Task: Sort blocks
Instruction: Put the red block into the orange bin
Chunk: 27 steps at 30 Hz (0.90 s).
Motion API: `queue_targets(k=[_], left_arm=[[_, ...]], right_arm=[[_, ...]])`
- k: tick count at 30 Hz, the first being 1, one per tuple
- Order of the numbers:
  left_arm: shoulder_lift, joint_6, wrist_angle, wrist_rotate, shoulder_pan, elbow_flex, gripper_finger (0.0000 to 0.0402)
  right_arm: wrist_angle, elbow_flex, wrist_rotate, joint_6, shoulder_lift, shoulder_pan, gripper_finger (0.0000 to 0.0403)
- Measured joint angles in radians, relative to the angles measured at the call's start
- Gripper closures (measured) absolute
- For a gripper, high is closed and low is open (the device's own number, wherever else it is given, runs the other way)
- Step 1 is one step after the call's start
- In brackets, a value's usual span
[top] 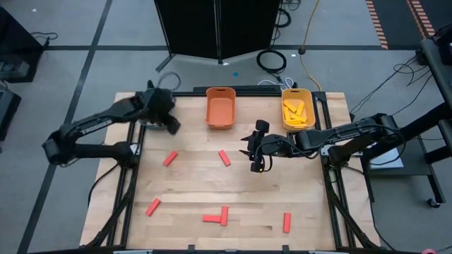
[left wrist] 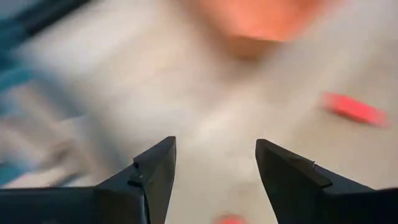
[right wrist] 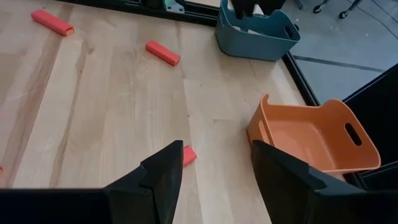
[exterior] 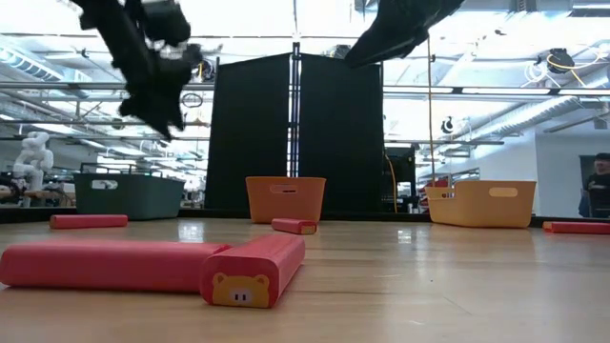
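Several red blocks lie flat on the wooden table: (top: 170,158), (top: 224,157), (top: 153,207), (top: 287,222), and two touching in an L (top: 210,219) (top: 224,214). Yellow blocks (top: 298,111) lie in the yellow bin (top: 284,118); tan blocks show in the teal bin. My right gripper (top: 251,154) (right wrist: 214,177) hangs open in mid-table, just right of the middle red block (right wrist: 188,155), touching nothing. My left gripper (top: 171,127) (left wrist: 214,180) is open above the far left corner, and its wrist view is blurred.
An orange bin (top: 220,108) (right wrist: 317,137) stands at the far edge, the yellow bin to its right. A teal bin (right wrist: 258,31) (exterior: 129,195) sits at the far left corner, under my left arm in the high view. Bare wood lies between the scattered blocks.
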State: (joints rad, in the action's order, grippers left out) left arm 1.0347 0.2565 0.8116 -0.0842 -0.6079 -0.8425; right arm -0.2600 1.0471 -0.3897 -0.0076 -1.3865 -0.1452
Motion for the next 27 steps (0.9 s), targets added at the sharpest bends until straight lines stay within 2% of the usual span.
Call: queue_targets(k=[5,8,14,18,22,27], left_arm=[[-0.038,0.062,-0.164,-0.019,0.383,0.000,0.0185],[-0.016,0.077,-0.309,0.025,0.589,0.000,0.0185],[0.120,-0.009,-0.567,0.137,0.887,0.000,0.0185],[0.279,-0.084,-0.703,0.183,0.996,0.000,0.0185],[0.443,-0.035,-0.798,0.182,1.038,0.000,0.0185],[0.608,0.001,-0.885,0.079,1.074,0.000,0.0185]], right_arm=[[-0.006,0.000,0.000,0.033,0.000,0.000,0.0220],[-0.024,0.000,0.004,0.071,0.000,-0.001,0.0220],[-0.116,0.000,0.003,0.199,0.000,-0.016,0.0220],[-0.125,0.000,0.003,0.223,0.000,-0.029,0.0220],[-0.107,0.000,0.001,0.224,0.000,-0.034,0.0220],[-0.129,0.000,-0.001,0.215,0.000,-0.034,0.0220]])
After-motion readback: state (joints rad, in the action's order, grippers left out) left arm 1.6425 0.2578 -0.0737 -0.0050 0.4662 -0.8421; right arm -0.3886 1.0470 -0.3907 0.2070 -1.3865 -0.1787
